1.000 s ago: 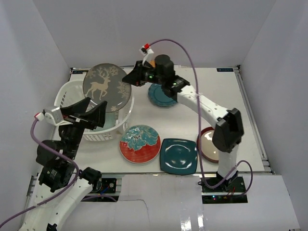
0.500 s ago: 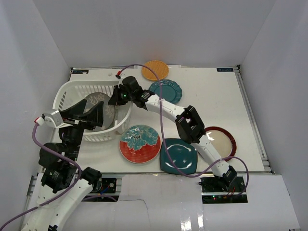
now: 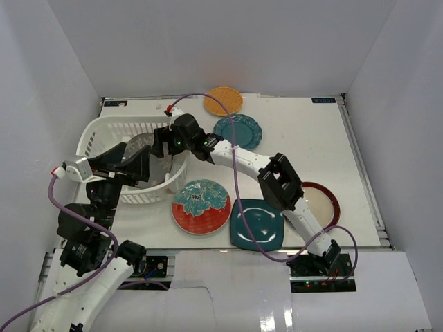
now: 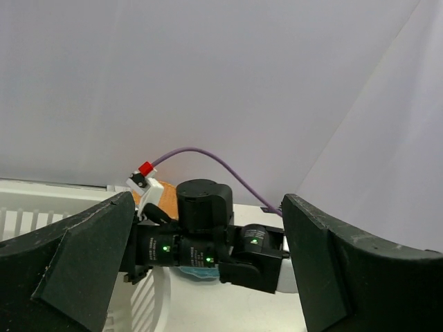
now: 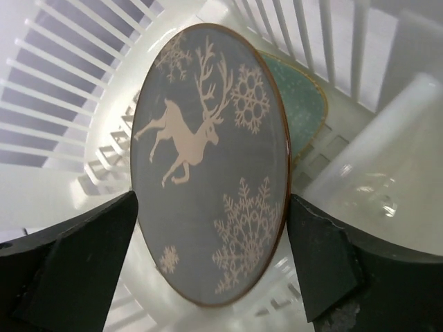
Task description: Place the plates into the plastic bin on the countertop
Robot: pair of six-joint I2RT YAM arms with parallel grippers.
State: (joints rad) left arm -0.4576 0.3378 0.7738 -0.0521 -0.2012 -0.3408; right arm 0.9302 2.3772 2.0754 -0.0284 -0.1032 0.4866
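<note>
The grey deer plate lies tilted inside the white plastic bin, partly over a pale aqua plate. My right gripper reaches over the bin's right rim. It stands open, its fingers wide apart on either side of the deer plate without gripping it. My left gripper hovers open and empty over the bin's near side, facing the right wrist. On the countertop lie the orange woven, teal scalloped, red-rimmed floral, dark teal square and maroon-rimmed cream plates.
The bin's slotted wall rises close around the right gripper. White enclosure walls stand on three sides. The right arm stretches across the table between the dark teal and teal scalloped plates. A purple cable loops along it.
The right arm carried the deer plate down from above the bin into it, then opened its jaws and let the plate go. The left arm barely moved.
</note>
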